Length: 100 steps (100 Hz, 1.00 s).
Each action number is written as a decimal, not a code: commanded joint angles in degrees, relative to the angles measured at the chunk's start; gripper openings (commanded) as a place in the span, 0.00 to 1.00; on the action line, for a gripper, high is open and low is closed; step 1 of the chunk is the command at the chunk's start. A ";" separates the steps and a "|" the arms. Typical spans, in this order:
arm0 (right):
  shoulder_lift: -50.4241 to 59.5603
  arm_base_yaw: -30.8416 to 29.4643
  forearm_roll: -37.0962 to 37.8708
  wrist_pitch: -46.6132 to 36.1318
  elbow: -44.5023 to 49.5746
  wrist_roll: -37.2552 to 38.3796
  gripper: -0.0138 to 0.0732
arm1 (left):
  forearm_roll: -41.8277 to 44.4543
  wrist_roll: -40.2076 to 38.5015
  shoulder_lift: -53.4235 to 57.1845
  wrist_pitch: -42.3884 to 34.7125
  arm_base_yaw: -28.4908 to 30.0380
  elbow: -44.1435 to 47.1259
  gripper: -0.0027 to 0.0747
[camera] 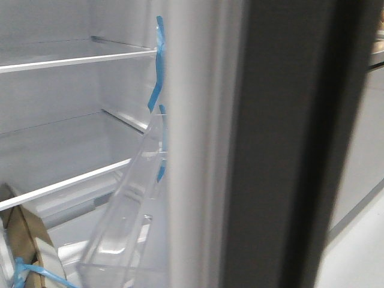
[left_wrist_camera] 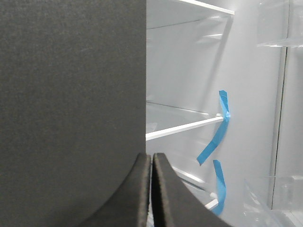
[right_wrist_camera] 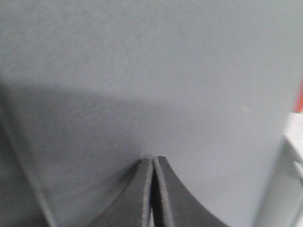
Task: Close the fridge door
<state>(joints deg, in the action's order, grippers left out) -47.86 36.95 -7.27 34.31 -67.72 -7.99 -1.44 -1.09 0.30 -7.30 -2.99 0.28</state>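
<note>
The fridge door (camera: 282, 150) stands partly open and fills the middle and right of the front view, seen edge-on and blurred. Its dark grey outer face is to the right. Its white inner side (camera: 192, 150) carries a clear shelf bin (camera: 126, 222) and blue tape strips (camera: 157, 66). Neither gripper shows in the front view. My left gripper (left_wrist_camera: 151, 156) is shut and empty, at the edge of a dark grey matte panel (left_wrist_camera: 71, 109), with the fridge interior beyond. My right gripper (right_wrist_camera: 154, 160) is shut and empty, its tips at or touching a flat grey panel (right_wrist_camera: 151, 71) that fills its view.
The fridge interior has white glass shelves (camera: 72, 60), which also show in the left wrist view (left_wrist_camera: 184, 126). A cardboard box (camera: 24, 240) tied with blue tape sits at the interior's bottom left. Light grey cabinet fronts (camera: 366, 150) and pale floor (camera: 360, 258) lie right of the door.
</note>
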 commanded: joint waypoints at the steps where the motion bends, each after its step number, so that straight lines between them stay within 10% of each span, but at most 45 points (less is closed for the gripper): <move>1: -3.23 2.40 -1.65 -5.99 -3.23 -1.45 0.11 | -0.28 -0.25 0.59 -4.16 0.22 2.01 0.01; 100: -36.21 8.89 -1.65 -19.23 -25.71 -4.01 0.11 | -0.28 -0.25 0.59 -4.16 0.22 2.01 0.01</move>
<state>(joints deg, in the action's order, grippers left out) -83.93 46.30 -8.59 20.18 -89.11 -11.15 -1.44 -1.09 0.30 -7.30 -2.99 0.28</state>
